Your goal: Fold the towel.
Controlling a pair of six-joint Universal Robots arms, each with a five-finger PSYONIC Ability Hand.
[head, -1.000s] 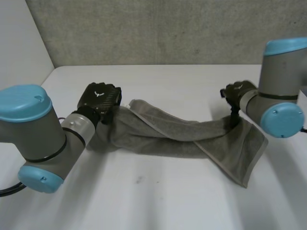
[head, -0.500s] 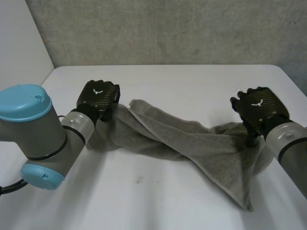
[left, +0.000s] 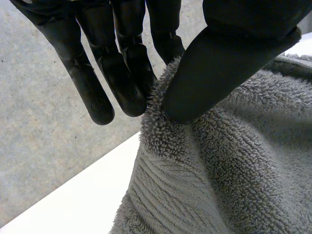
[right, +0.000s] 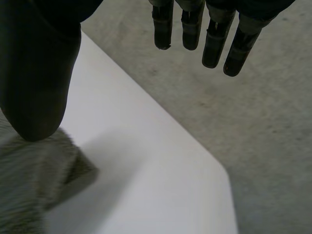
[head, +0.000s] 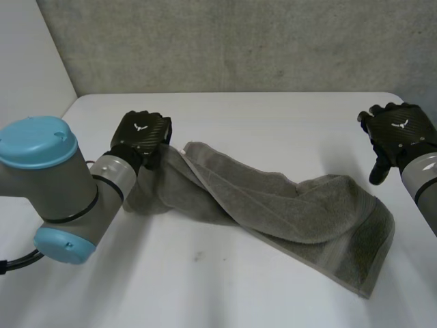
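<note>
A grey towel (head: 273,205) lies stretched and bunched across the white table (head: 246,123), running from the left side to the front right. My left hand (head: 140,137) holds its left end raised off the table. In the left wrist view the thumb (left: 214,68) pinches the towel's edge (left: 161,117) against the straight fingers (left: 122,73). My right hand (head: 395,137) hovers open above the table's right side, just beyond the towel's right end. In the right wrist view its fingers (right: 214,39) are straight and apart from the thumb (right: 34,87), holding nothing, with a towel corner (right: 29,195) below the thumb.
A grey concrete wall (head: 239,41) stands behind the table. The table's far right corner (right: 214,170) is beneath my right hand, with grey floor (right: 263,146) beyond it. Bare table surface stretches in front of the towel (head: 171,287).
My right hand has let go of the towel's right end and moved up and to the right. The released end has dropped flat onto the table. The left hand has kept its grip.
</note>
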